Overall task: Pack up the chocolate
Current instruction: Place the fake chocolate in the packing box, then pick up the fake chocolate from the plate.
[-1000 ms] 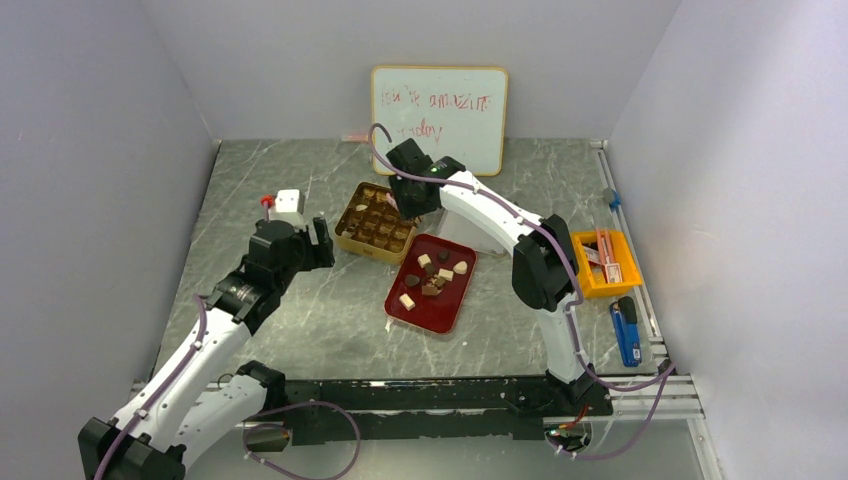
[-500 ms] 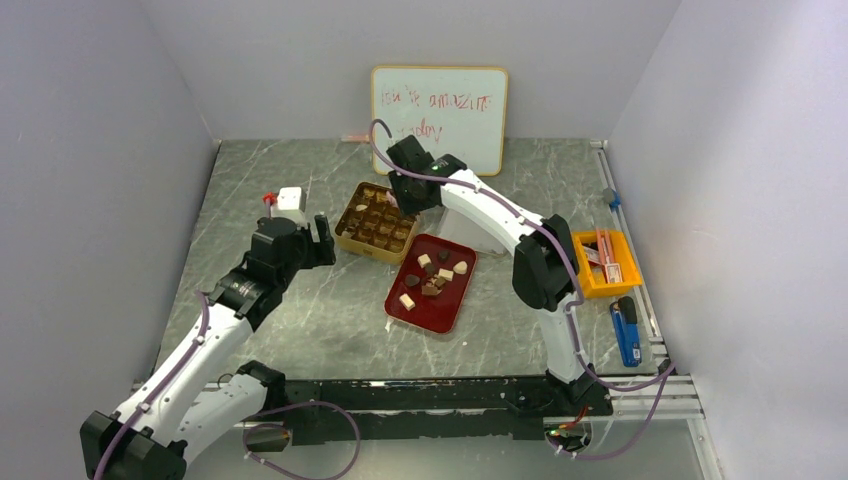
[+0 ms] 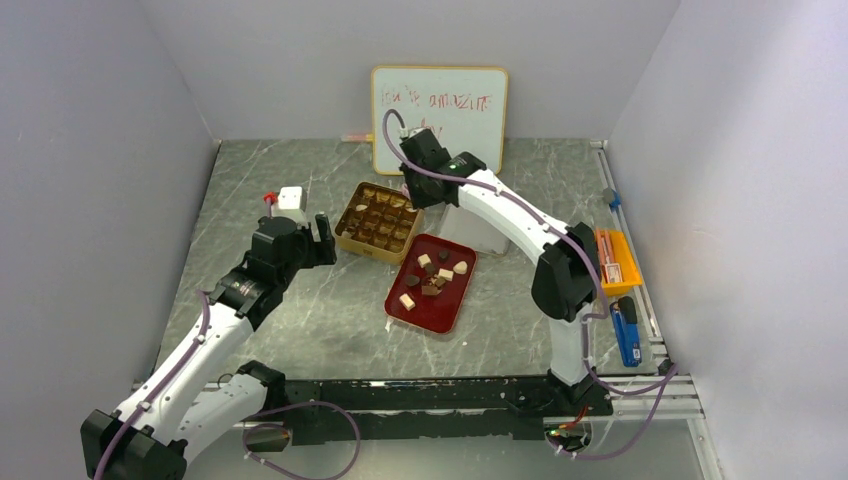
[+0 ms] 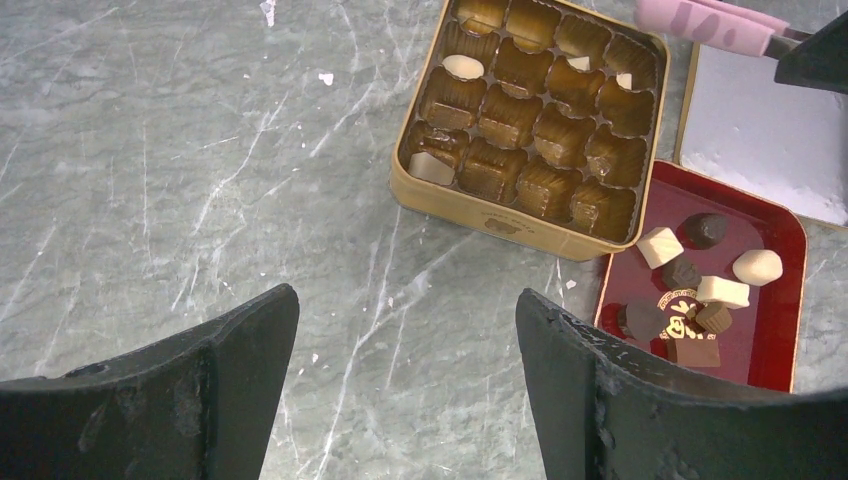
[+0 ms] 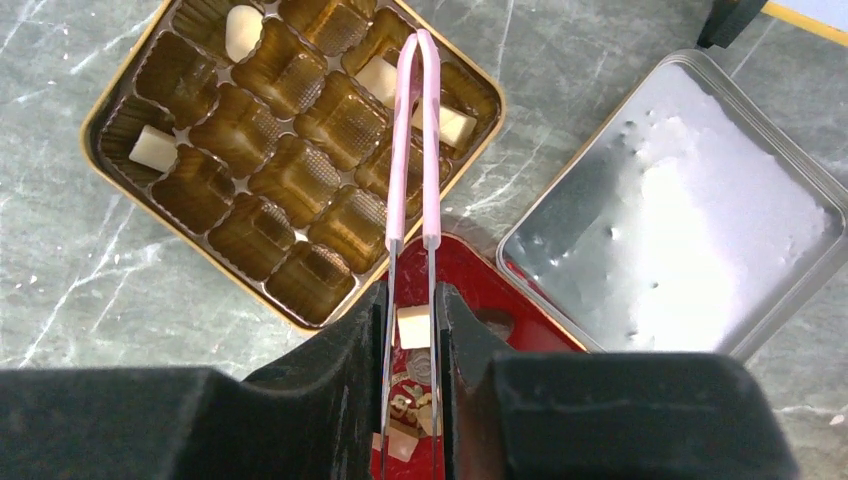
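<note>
right wrist: chocolate (image 5: 413, 327) beneath right claw (image 5: 412, 298) gripping tweezers (image 5: 416, 150)

The right pincer (image 5: 412, 310) grips pink tweezers (image 5: 431, 150) over the gold tin (image 5: 300, 180).

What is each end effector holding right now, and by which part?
Right end effector grips the pink tweezers by their bare metal end. Left end effector is open, holding nothing.

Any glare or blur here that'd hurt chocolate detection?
Right wrist: silver lid blown out white mid-panel; tin and pink tweezers sharp. Left wrist: chocolates on the red tray crisp, the left gripper's fingers near-black, little detail. Top external: even light, no hard shadows, but the pieces are tiny and soft.
</note>
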Robot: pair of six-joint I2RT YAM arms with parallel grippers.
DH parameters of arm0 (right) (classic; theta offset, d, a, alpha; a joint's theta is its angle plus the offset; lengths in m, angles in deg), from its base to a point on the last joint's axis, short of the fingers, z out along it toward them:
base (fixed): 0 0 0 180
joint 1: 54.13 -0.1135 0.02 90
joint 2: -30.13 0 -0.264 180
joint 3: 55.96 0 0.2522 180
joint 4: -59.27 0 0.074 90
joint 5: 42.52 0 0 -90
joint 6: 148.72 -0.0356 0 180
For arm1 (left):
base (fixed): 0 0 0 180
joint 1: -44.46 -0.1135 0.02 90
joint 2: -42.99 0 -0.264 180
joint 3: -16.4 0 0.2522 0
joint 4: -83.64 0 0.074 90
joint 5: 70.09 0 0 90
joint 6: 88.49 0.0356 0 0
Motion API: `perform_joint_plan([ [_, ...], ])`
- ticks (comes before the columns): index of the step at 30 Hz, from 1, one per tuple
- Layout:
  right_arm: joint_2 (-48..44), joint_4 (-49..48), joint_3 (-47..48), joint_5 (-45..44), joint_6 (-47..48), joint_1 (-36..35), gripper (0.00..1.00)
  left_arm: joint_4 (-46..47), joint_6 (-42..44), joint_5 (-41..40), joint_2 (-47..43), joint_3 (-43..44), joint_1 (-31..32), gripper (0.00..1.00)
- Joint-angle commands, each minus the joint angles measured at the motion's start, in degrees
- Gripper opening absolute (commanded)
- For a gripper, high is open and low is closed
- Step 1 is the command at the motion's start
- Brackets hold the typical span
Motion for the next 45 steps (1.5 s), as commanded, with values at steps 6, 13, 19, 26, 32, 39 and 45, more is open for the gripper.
perform_joint_plan([
  [6, -11.33, -2.01, -6.29, -0.18, -0.63, -0.81, 0.19, 1.03, -0.29, 0.56, -0.75, 2.31, 0.36, 0.84],
  [13, -24.98, -2.00, -21.40, -3.48, -0.85, -11.51, 0.19, 0.98, -0.77, 1.03, -0.91, 1.72, 0.78, 0.84],
  [19, -35.12, -0.29, -33.53, -5.30, -5.80, -21.52, 0.20, 1.56, -0.90, 1.25, 0.02, 1.70, 1.64, 0.84],
  [26, -40.33, 2.01, -40.66, -9.66, -9.96, -27.53, 0.20, 2.35, -1.34, 0.23, 1.41, 1.86, 3.61, 0.83],
  [32, -41.02, 1.23, -43.99, -10.53, -10.83, -29.41, 0.21, 2.50, -1.34, -1.07, 2.39, 2.10, 5.21, 0.83],
  [39, -40.43, -2.33, -46.99, -10.77, -11.33, -29.84, 0.23, 2.26, -1.09, -1.87, 2.93, 2.27, 5.94, 0.83],
  [45, -39.50, -5.68, -48.18, -9.49, -11.81, -29.84, 0.31, 2.24, -0.77, -1.92, 3.46, 2.58, 6.29, 0.83],
])
